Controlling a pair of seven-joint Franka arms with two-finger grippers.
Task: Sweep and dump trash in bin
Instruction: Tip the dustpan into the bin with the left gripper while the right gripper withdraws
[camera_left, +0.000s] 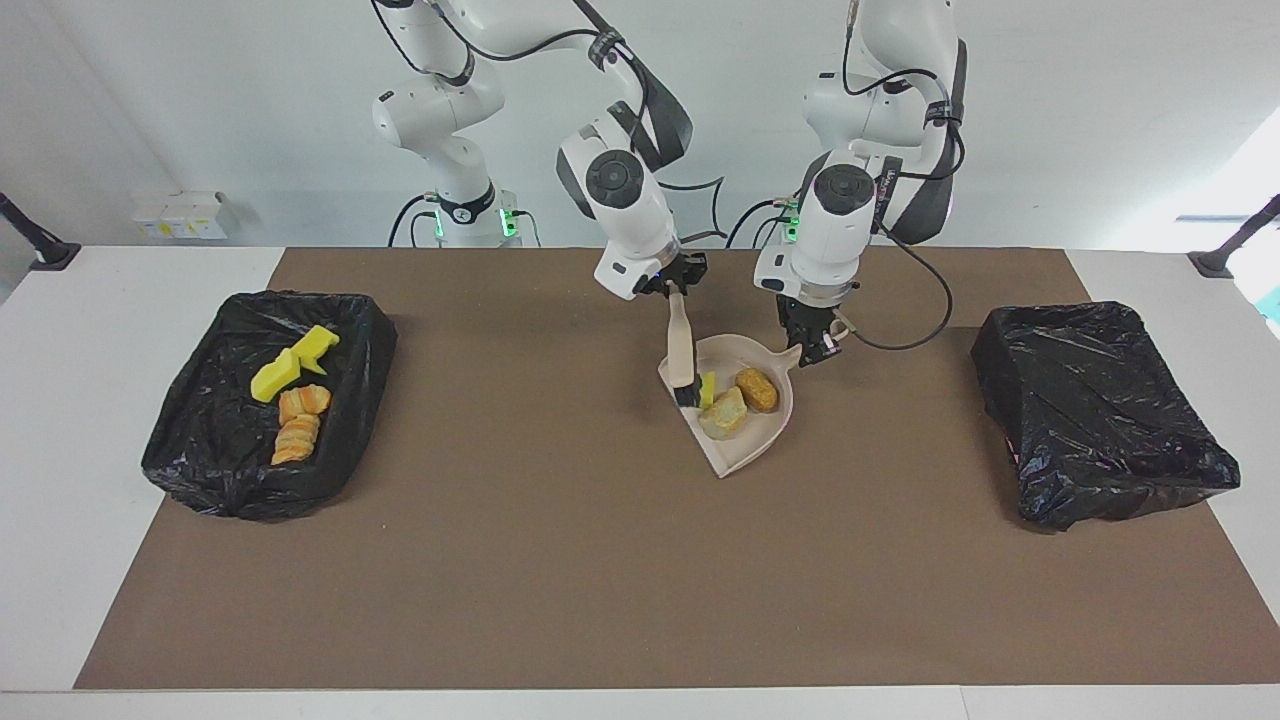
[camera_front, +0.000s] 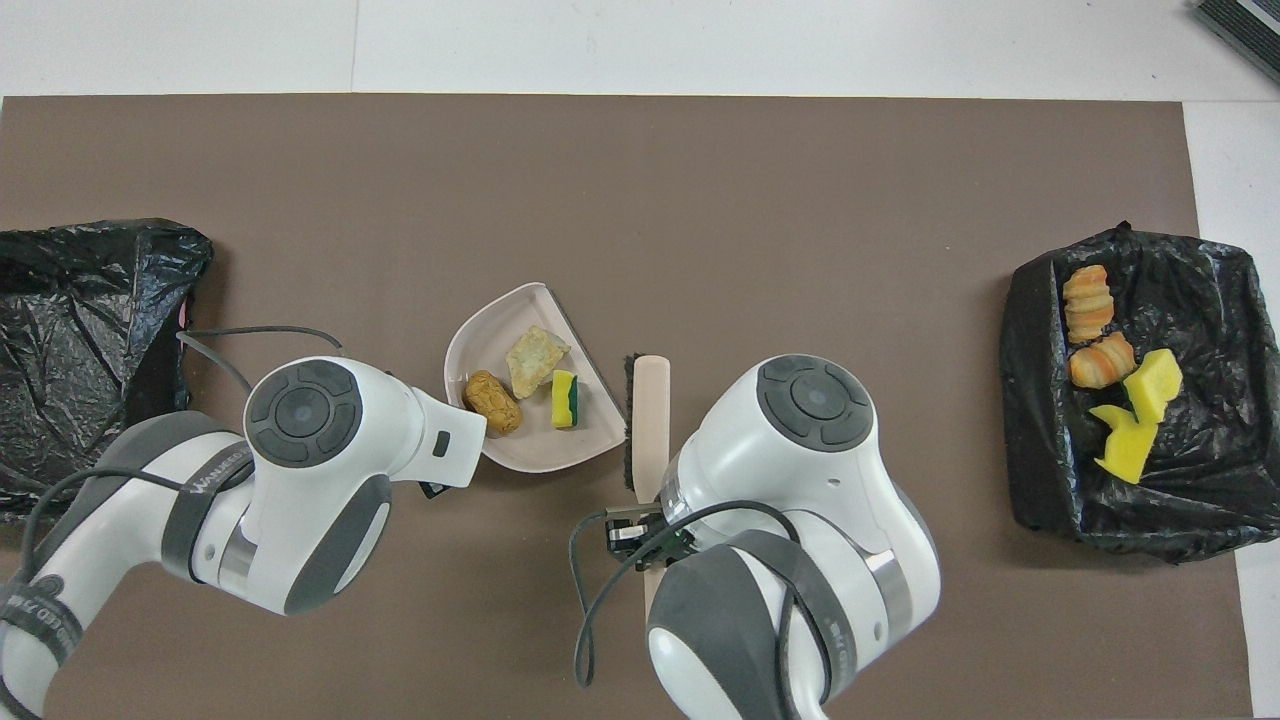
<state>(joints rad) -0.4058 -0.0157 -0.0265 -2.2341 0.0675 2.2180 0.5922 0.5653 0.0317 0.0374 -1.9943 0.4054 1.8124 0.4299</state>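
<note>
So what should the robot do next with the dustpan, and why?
Probably lift the dustpan and carry it to a black bin. All three scraps already lie inside it, and the brush in the right gripper is clear of its mouth in the overhead view. The left gripper holds the handle. Keep it level so nothing rolls out.

A pale beige plastic dustpan (camera_left: 745, 440) is showing three scraps against the flat brown table mat (camera_left: 600, 580): a yellow-and-green wedge (camera_front: 565, 397), a pale tan rocky lump (camera_front: 535, 353) and an orange-brown bread-like chunk (camera_front: 492, 401). Just beside the dustpan, a beige hand brush (camera_front: 648, 420) is showing black bristles. One glossy black bin liner is holding yellow and orange-striped pieces (camera_left: 298, 390).
</note>
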